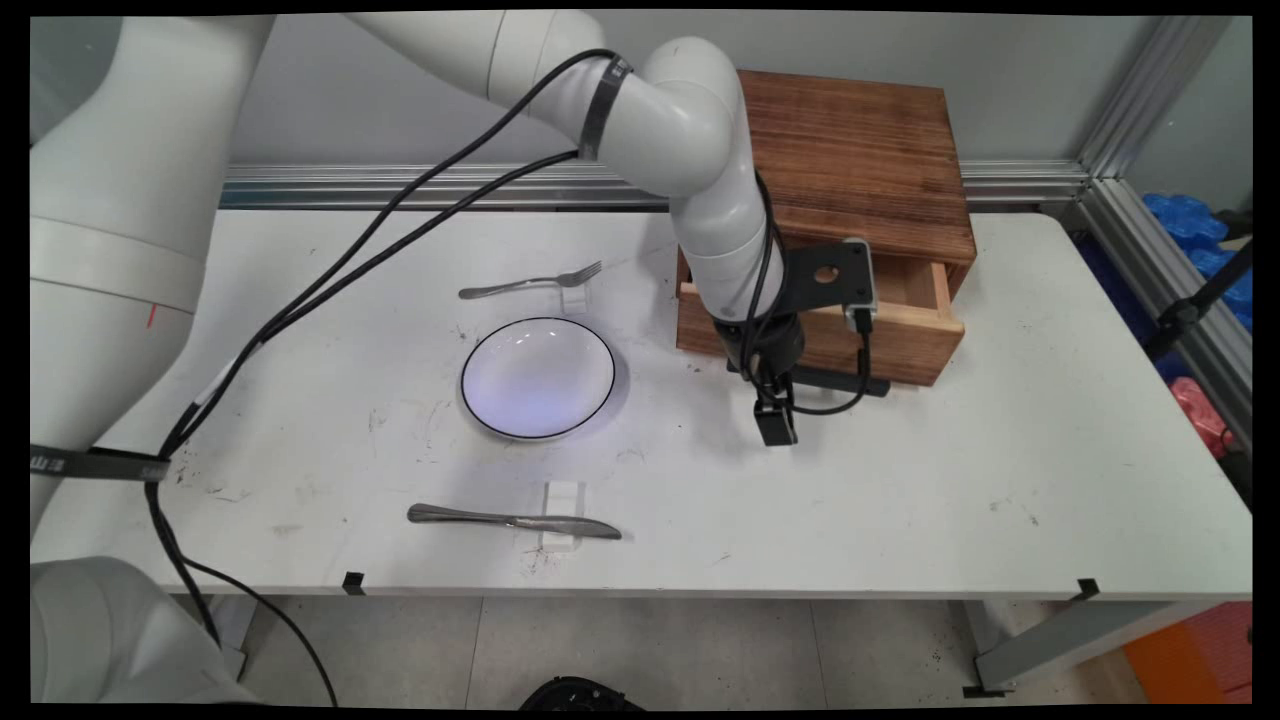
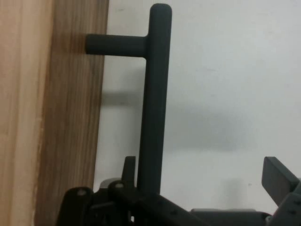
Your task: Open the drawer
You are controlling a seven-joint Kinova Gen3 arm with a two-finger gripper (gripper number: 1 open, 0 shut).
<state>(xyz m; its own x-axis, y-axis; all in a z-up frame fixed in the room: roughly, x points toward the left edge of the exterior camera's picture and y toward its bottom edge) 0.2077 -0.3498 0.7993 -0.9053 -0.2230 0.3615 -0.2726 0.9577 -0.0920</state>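
Note:
My gripper hangs fingers-down in front of a wooden box whose drawer is pulled partly out. The drawer's black bar handle runs along its front. In the hand view my gripper is open. The handle stands between the fingers, close against the left finger and well apart from the right finger. The wooden drawer front fills the left side of that view. The fingers hold nothing.
A white plate with a dark rim lies left of the gripper. A fork lies behind the plate and a knife lies near the table's front edge. Black cables hang from the arm across the table's left side.

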